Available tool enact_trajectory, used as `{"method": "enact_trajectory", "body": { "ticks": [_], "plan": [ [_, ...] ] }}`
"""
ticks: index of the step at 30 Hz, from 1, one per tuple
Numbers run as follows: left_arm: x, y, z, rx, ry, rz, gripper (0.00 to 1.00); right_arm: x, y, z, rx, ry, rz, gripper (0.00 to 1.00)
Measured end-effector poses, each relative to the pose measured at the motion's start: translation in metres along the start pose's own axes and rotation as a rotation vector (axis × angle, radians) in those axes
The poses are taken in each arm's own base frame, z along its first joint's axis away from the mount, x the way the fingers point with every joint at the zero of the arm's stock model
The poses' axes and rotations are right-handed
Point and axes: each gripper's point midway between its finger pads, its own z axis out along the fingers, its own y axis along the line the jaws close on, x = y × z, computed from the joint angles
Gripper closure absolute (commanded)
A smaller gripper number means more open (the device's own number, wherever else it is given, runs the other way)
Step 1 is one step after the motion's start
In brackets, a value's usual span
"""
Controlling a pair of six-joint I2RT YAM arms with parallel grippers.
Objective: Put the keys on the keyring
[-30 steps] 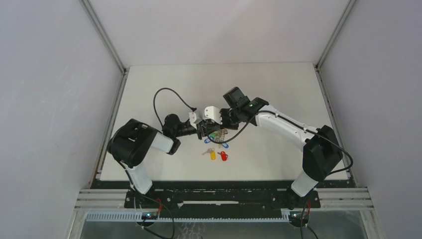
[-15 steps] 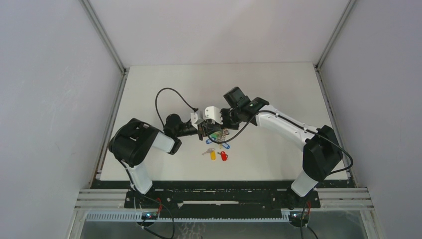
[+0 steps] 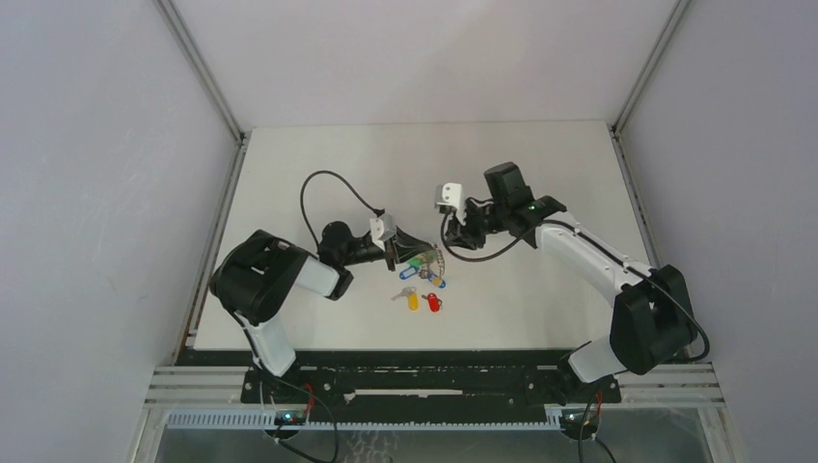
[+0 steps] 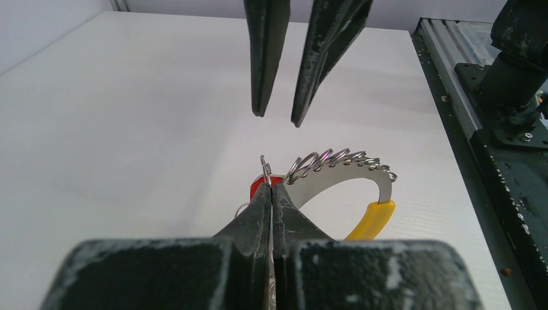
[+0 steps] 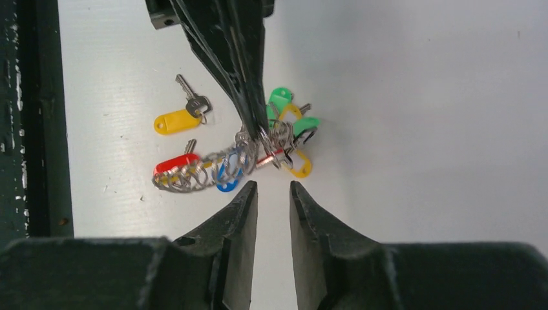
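Observation:
My left gripper [image 3: 402, 253] is shut on a thin silver ring of the keyring [image 3: 425, 266]; its jaws pinch the wire in the left wrist view [image 4: 271, 188]. The keyring's curved band [image 4: 352, 175] with a yellow end and several small rings lies just beyond. In the right wrist view the bunch [image 5: 274, 143] shows green, blue and yellow tags under the left fingers [image 5: 249, 77]. My right gripper [image 5: 273, 187] is open and empty, a short way back from the bunch [image 3: 451, 224]. A loose yellow-tagged key [image 5: 178, 119] and a red-tagged key [image 5: 174, 163] lie on the table beside the ring.
The white table [image 3: 540, 174] has raised rails along its left and right edges. A black cable [image 3: 318, 188] loops from the left arm over the table behind the grippers. The near edge has a dark metal frame [image 3: 434, 359].
My right gripper has drawn back to the right, away from the keyring, and now stands open. My left gripper stays in place, shut on the ring.

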Motion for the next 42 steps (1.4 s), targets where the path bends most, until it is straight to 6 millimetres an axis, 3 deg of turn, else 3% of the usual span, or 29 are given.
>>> {"method": "enact_trajectory", "body": {
  "ticks": [6, 17, 32, 42],
  "plan": [
    [-0.007, 0.0, 0.0, 0.002, -0.013, 0.017, 1.0, 0.011, -0.007, -0.006, -0.016, -0.116, 0.095, 0.73],
    [-0.009, -0.001, 0.0, 0.006, -0.017, 0.021, 1.0, -0.004, -0.013, 0.008, -0.09, -0.253, 0.063, 0.73],
    [-0.009, -0.004, 0.0, 0.017, -0.016, 0.012, 1.0, 0.008, -0.007, 0.026, -0.18, -0.282, 0.068, 0.83],
    [-0.009, -0.004, 0.0, 0.021, -0.016, 0.012, 1.0, 0.008, 0.001, 0.028, -0.232, -0.294, 0.043, 0.84]
  ]
}}
